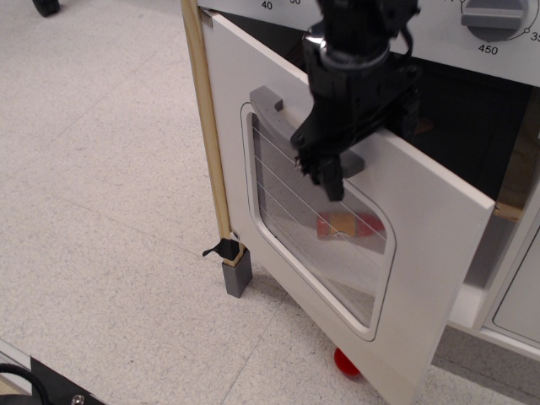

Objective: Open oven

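The white oven door [422, 245] stands partly swung open, hinged on the left by the wooden post, with the dark inside [472, 126] showing behind it. Its rounded wire-lined window [329, 253] faces me. The grey bar handle [272, 105] shows at both ends; the part between is hidden by my black gripper [321, 169], which hangs in front of the handle's middle, fingers pointing down. The fingers are open, not closed on the handle. A grey dial [492, 17] sits on the panel above.
A wooden post [211, 143] with a grey foot [237, 274] runs along the door's left edge. A red and tan item [350, 225] shows through the window. A red ball [348, 361] lies under the door. A white cabinet panel [519, 295] is at right.
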`<state>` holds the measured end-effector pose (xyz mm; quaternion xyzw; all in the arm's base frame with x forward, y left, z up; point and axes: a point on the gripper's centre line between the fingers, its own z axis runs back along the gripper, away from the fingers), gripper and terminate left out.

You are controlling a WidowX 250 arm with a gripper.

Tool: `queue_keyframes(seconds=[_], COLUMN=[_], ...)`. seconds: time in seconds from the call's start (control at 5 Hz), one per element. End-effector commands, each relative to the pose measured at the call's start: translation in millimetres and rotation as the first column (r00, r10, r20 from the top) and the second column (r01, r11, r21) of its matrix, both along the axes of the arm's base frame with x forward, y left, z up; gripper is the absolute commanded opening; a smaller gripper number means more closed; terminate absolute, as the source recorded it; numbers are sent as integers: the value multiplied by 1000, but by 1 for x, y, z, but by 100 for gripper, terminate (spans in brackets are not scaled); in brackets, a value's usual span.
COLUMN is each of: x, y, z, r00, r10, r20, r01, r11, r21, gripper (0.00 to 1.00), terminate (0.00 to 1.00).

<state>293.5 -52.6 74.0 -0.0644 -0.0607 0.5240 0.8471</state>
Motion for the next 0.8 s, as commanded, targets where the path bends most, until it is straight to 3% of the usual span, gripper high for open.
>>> queue_keyframes(seconds=[0.0,0.4,0.6], x=[-18,-36,-42], y=[42,87,114], z=[19,36,34], r00=[997,941,933], r10=[-74,-313,-324], r20=[5,-133,-155], r01=[75,327,350], r11=[997,940,917], r21=[-36,101,193], gripper=[100,100,100], terminate=[0,0,0])
